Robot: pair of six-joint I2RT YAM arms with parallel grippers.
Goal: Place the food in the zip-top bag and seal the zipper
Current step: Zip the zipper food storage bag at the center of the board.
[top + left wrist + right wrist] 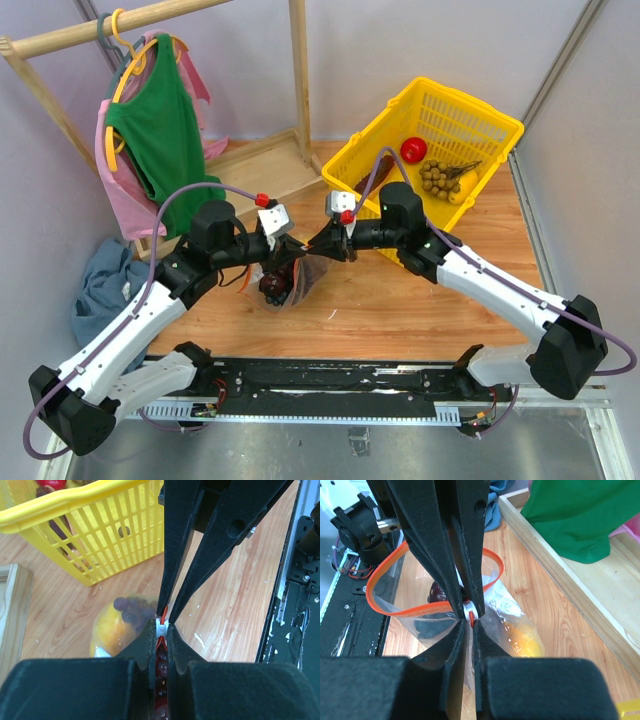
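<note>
The clear zip-top bag (290,290) is held up by its zipper over the wooden table between both arms. Inside it are a dark purple grape bunch (131,609) and a yellow bell pepper (112,630), which also shows in the right wrist view (525,640). My left gripper (160,626) is shut on the small white slider of the red-orange zipper (420,610). My right gripper (469,621) meets it tip to tip. Its jaws stand a narrow slit apart, with the zipper strip and bag film between them. Left of the slider the bag's mouth gapes in a loop.
A yellow basket (400,110) stands at the back right, holding a red round fruit (413,150) and a brownish bunch (437,178). A wooden rack with a green garment (160,130) is at the back left. A blue cloth (100,285) lies on the left.
</note>
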